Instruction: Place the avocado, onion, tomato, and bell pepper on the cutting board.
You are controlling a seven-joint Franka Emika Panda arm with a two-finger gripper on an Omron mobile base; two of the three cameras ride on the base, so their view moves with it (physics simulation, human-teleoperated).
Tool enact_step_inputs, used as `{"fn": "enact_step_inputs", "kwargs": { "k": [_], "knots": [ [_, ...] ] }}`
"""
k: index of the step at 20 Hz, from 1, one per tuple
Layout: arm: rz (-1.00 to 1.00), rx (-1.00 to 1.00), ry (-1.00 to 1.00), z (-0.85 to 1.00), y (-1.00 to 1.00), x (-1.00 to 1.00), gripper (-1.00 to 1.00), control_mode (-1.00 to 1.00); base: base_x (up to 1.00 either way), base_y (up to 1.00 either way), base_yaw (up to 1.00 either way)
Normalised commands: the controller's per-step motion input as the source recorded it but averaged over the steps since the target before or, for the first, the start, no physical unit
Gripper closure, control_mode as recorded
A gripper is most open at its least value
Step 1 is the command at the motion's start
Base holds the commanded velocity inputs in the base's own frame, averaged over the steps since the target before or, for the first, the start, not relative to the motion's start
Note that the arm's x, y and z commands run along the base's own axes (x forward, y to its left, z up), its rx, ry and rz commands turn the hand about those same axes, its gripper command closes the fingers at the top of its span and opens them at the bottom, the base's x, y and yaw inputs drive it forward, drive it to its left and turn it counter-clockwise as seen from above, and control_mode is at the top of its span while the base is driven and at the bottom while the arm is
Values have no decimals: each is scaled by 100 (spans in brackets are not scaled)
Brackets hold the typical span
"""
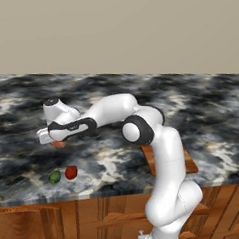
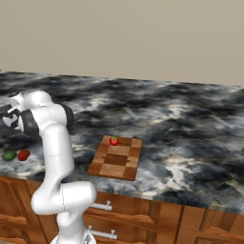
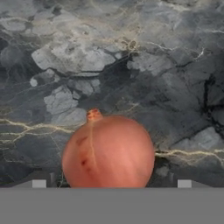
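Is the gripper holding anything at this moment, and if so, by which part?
Nothing is held. The gripper is open just above the onion, which sits on the counter between the spread fingertips, not yet clamped.

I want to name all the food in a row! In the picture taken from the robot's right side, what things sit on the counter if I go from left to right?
avocado → bell pepper → cutting board, with the tomato sitting on its far edge.
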Motion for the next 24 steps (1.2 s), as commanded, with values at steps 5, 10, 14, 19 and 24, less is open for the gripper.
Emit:
{"fn": "enact_step_inputs", "kwargs": {
  "k": [5,10,14,19,24],
  "knots": [
    [-3,0,0,-17,0,-16,-100,-100,0,0,0],
    [-1,0,1,-20,0,2,-100,-100,0,0,0],
    [0,0,0,-1,0,14,-100,-100,0,0,0],
    [0,0,0,2,1,14,-100,-100,0,0,0],
    [0,0,0,0,0,10,-100,-100,0,0,0]
  ]
}}
